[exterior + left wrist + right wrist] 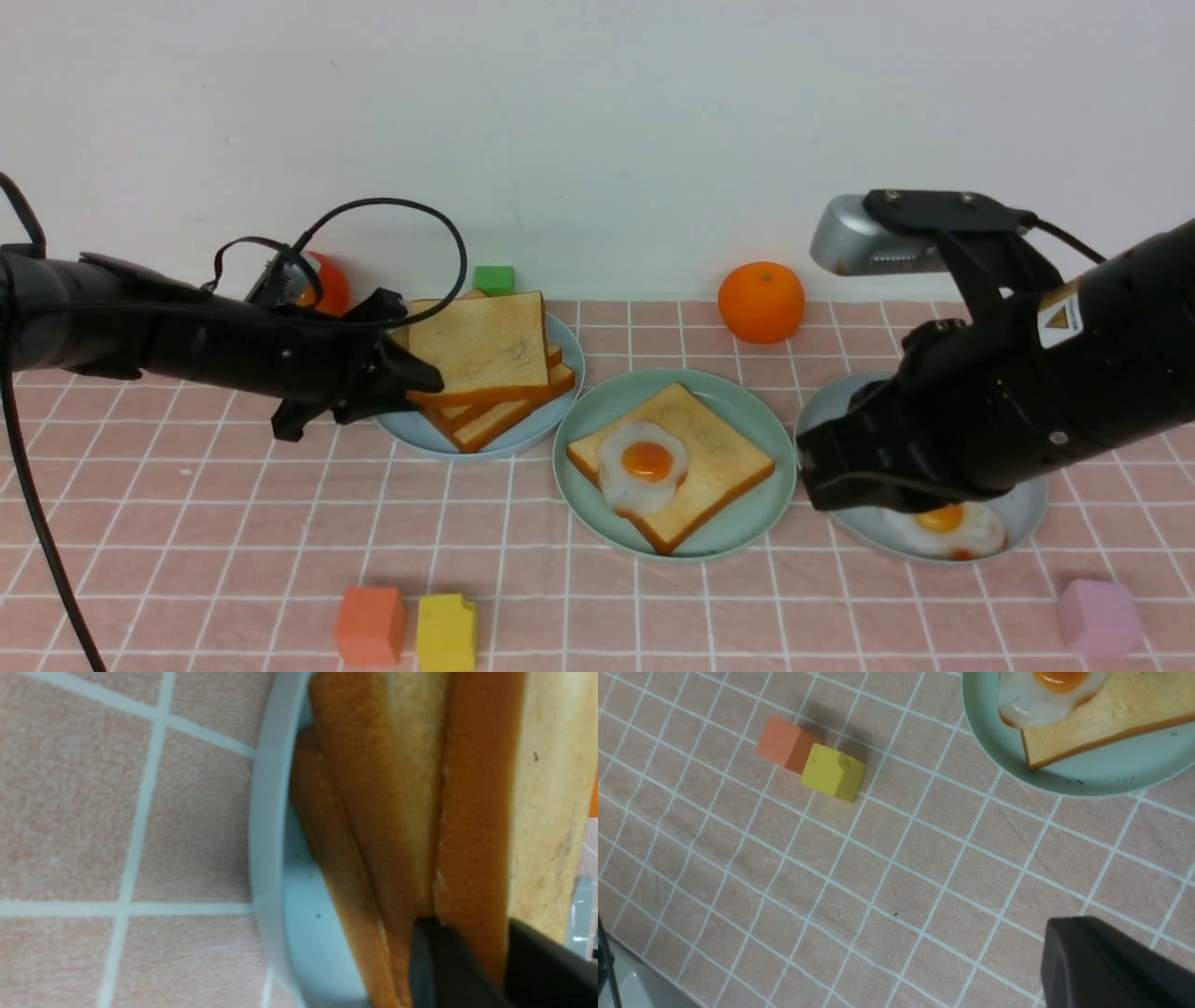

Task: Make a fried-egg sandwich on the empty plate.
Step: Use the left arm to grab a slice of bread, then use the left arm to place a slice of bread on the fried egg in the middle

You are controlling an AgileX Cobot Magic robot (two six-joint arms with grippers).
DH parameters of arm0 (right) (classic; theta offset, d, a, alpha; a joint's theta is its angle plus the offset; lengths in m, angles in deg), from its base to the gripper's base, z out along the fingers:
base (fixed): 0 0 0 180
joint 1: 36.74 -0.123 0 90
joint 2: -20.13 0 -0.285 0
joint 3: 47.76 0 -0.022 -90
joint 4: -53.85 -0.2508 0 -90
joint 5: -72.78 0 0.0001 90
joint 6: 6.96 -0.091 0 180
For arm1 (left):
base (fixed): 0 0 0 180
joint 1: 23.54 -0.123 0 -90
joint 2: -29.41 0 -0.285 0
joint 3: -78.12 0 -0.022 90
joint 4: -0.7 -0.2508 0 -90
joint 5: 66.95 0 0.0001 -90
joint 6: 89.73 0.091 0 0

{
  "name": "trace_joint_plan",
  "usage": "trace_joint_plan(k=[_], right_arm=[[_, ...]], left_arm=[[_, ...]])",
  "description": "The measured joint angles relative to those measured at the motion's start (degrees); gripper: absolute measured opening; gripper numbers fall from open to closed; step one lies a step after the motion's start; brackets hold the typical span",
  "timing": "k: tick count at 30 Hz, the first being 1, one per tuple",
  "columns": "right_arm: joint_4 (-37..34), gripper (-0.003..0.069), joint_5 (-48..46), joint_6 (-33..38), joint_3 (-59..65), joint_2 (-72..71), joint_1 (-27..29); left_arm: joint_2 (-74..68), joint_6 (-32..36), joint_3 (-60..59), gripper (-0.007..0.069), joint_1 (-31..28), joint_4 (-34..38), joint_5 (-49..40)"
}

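Observation:
The mint-green plate (747, 411) at the centre holds one toast slice (709, 457) with a fried egg (642, 464) on it. They also show in the right wrist view: plate (1111, 777), slice (1111, 718), egg (1041, 695). My left gripper (425, 373) is shut on the edge of the top toast slice (481, 345), raised askew over the toast pile (504, 415). In the left wrist view the gripper (472, 926) pinches that slice's crust (472, 812). My right gripper (808, 476) (1064, 938) is shut and empty, just right of the mint plate.
The toast pile sits on a pale blue plate (411, 431). Another pale plate (1027, 513) under my right arm holds a second egg (948, 527). An orange (761, 301), green block (493, 278) and red object (327, 285) stand at the back. Orange (371, 623), yellow (445, 632) and pink (1100, 616) blocks lie in front.

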Motion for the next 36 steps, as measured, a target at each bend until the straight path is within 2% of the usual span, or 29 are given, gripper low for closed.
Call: trace_joint_plan(k=[10,15,19,23,24,27,30,36], right_arm=[[0.9,0.0033,-0.3,0.0,0.0,-1.4,0.0],[5.8,0.0040,-2.2,0.0,-1.4,-5.7,0.0],[11.9,0.0042,-3.0,-0.8,-1.7,-11.6,0.0],[14.0,0.0042,-3.2,-2.0,-1.7,-15.1,0.0],[14.6,0.0043,-3.6,-2.2,-1.7,-16.7,0.0],[15.4,0.0046,-4.3,-2.4,-1.7,-18.4,0.0],[16.2,0.0051,-4.6,-2.6,-1.7,-19.3,0.0],[17.0,0.0060,-4.8,-2.7,-1.7,-19.5,0.0]], left_arm=[[5.7,0.4,-0.1,0.0136,0.0,-1.8,-0.4],[14.2,0.7,-0.1,0.0136,0.3,-1.9,-6.1],[18.5,1.9,-1.3,0.0136,5.2,0.1,-11.7],[17.6,1.9,-2.9,0.0136,10.3,0.2,-10.2],[16.3,1.9,-3.2,0.0136,13.1,0.3,-8.3],[14.0,1.1,-3.4,0.0136,16.1,1.2,-4.7],[11.2,0.6,-3.4,0.0136,17.8,3.3,-1.7],[7.6,-1.9,-3.4,0.0136,17.9,4.5,-1.0]])
